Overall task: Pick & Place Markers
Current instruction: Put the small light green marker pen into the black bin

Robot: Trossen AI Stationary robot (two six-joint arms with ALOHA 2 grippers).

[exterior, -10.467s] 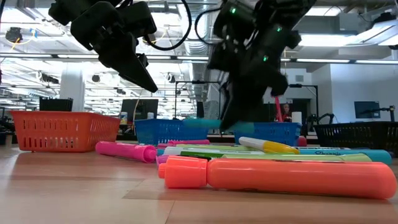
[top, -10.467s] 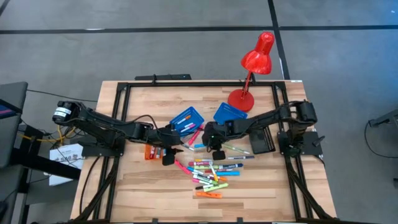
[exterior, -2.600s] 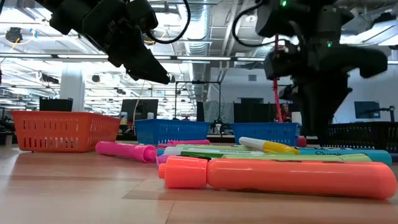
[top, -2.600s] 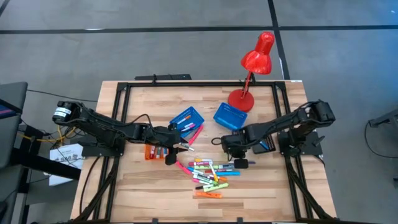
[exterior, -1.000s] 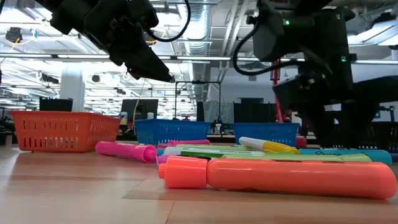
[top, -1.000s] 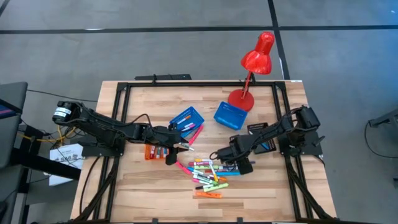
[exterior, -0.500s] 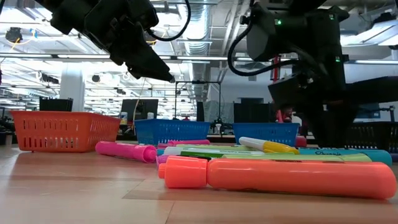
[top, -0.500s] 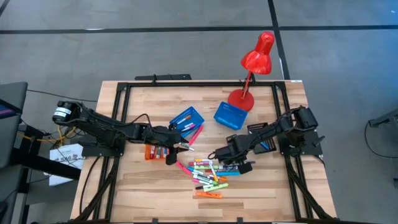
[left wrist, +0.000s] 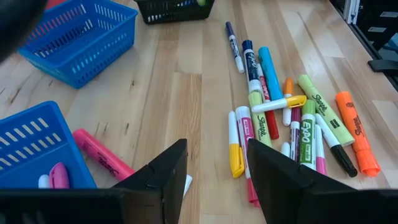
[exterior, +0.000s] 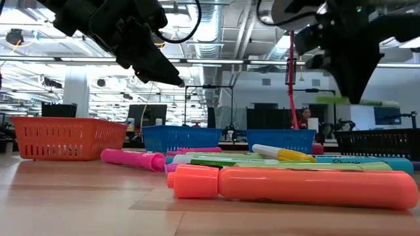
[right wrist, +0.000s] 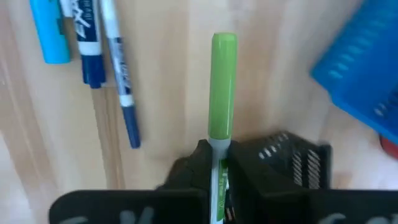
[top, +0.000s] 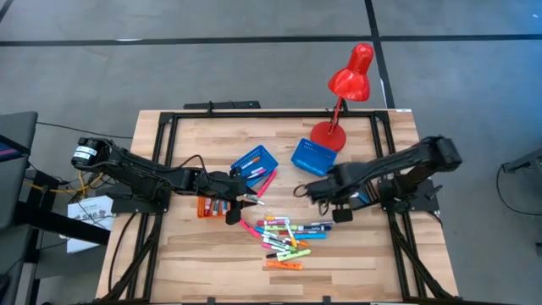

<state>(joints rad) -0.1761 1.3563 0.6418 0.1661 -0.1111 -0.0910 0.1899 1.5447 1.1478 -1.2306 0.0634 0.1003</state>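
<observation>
The markers point(top: 286, 236) lie in a loose pile of mixed colours on the table's near middle, and show close up in the low view point(exterior: 289, 177) and the left wrist view point(left wrist: 280, 124). My right gripper point(top: 310, 190) hangs above the table just beyond the pile's right end, shut on a green marker point(right wrist: 222, 87). In the low view that marker point(exterior: 344, 100) lies level, high above the table. My left gripper point(top: 248, 200) waits open above the table left of the pile point(left wrist: 214, 177). My right gripper pinches the green marker between its two fingers at the pale barrel point(right wrist: 216, 146). The green cap end point(right wrist: 223, 62) sticks out ahead of the fingers. The fingers point(exterior: 351, 82) come from above, pointing down. The marker is level and lifted clear of the table.
Two blue trays point(top: 254, 163) point(top: 315, 157) stand beyond the pile; the left one holds pink markers. An orange tray point(top: 212, 206) sits under my left arm, a black tray point(top: 360, 193) under my right arm. A red desk lamp point(top: 343, 93) stands at the far right.
My right gripper was down at the pile's right end; it has risen and drawn back toward the far right, carrying the green marker up clear of the table. The rest of the pile has stayed put.
</observation>
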